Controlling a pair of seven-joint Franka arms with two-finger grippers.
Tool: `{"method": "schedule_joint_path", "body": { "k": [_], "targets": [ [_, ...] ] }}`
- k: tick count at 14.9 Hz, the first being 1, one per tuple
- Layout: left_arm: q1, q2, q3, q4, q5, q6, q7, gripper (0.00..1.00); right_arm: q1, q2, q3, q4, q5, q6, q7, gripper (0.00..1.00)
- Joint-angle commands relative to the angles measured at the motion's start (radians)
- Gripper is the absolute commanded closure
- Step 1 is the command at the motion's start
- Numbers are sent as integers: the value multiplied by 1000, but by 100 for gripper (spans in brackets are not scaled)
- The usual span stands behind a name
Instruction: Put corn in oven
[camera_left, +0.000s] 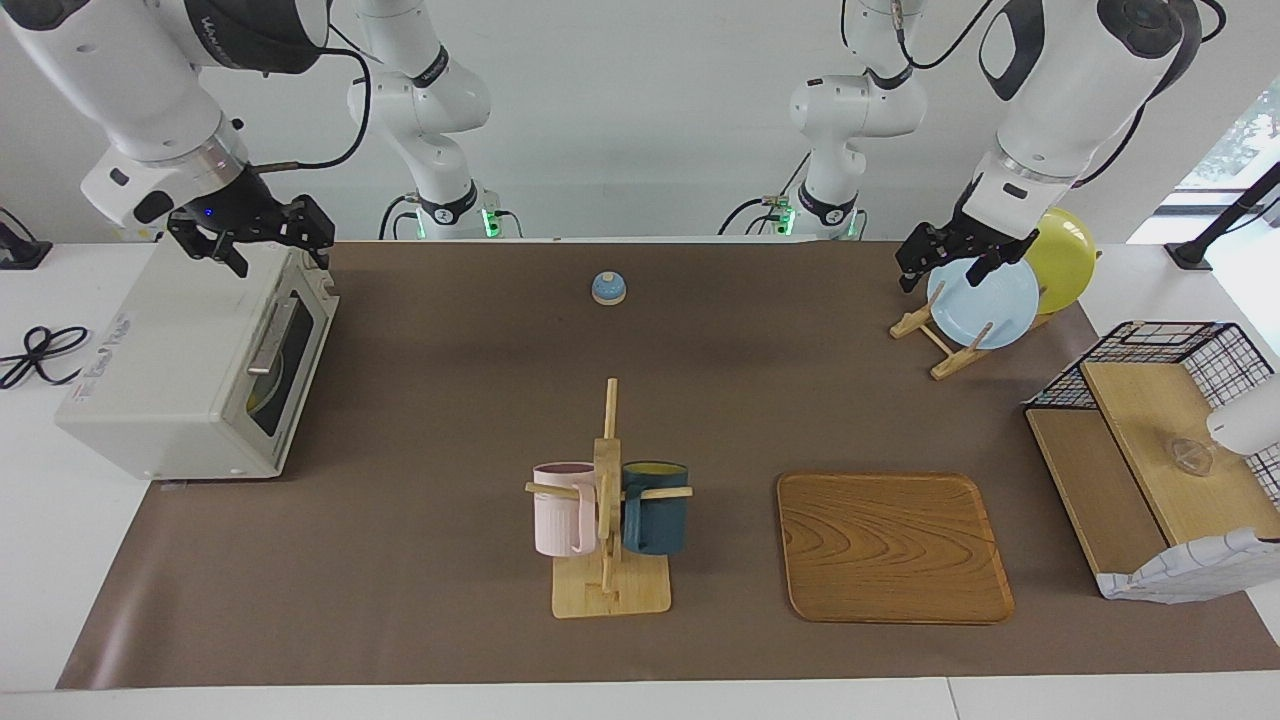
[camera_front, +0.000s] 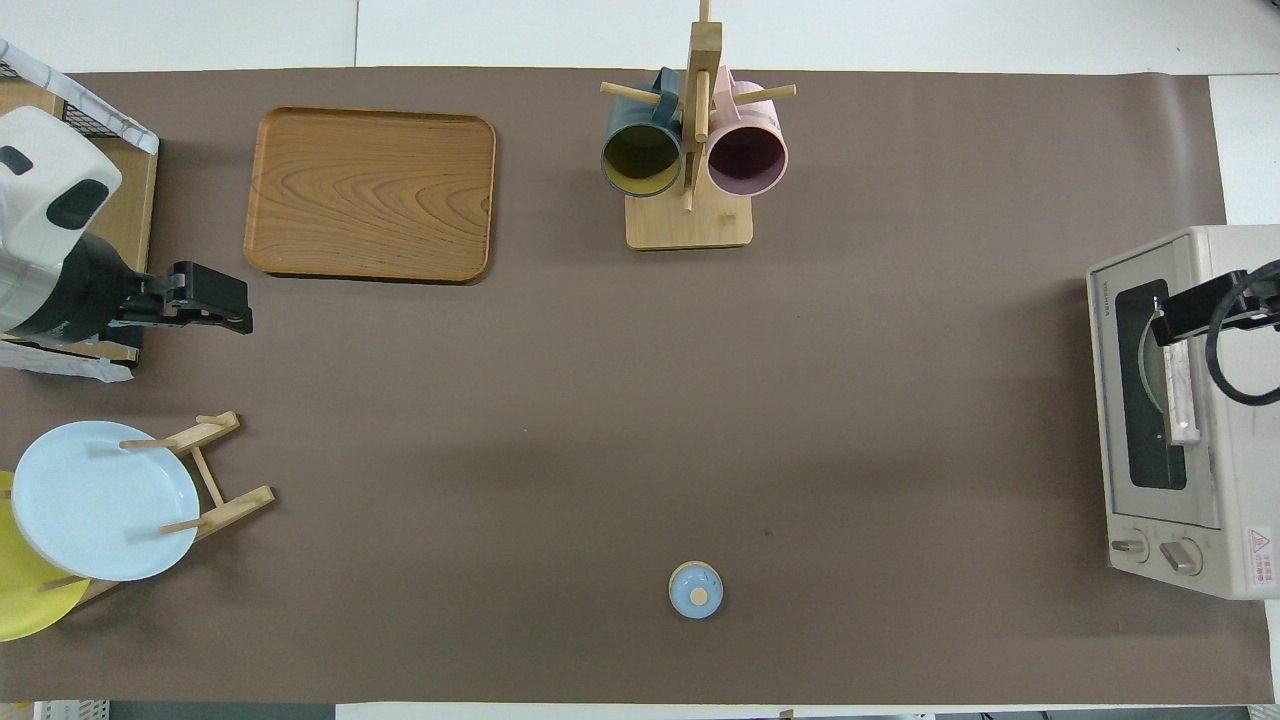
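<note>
Hovering open and empty over the oven (camera_left: 190, 360) in the facing view's upper corner, the right end effector (camera_left: 268, 243) was the nearer of two. The left end effector (camera_left: 950, 262) waited open above the plate rack (camera_left: 945, 352). One oven stood shut; no corn showed on the bench (camera_left: 450, 400), only an unidentifiable yellowish shape behind the glass.

Both my tools hang open over the two ends of the worktop (camera_left: 450, 400).
My right tool (camera_left: 262, 236) is above the top edge of the oven (camera_left: 190, 365), whose door is shut; something yellowish shows dimly through the glass, but I can't say what. My left tool (camera_left: 950, 258) is over the blue plate (camera_left: 985, 302) in the wooden rack (camera_left: 935, 340), a yellow plate (camera_left: 1065, 255) beside it. The mug stand (camera_left: 610, 520) and the tray (camera_left: 892, 546) sit farther out.
</note>
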Motion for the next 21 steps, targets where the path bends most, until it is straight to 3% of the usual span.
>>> {"method": "schedule_joint_path", "body": {
  "k": [1, 4, 21],
  "targets": [
    [9, -16, -4, -17, 9, 5, 2, 0, -4, -66, 1, -88, -21, 59, 4, 0],
    [9, -16, -4, -17, 9, 5, 2, 0, -6, -14, -2, -28, -38, 50, 12, 0],
    [9, -16, -4, -17, 9, 6, 2, 0, -15, -6, 14, -34, -31, 16, 53, 0]
  ]
}}
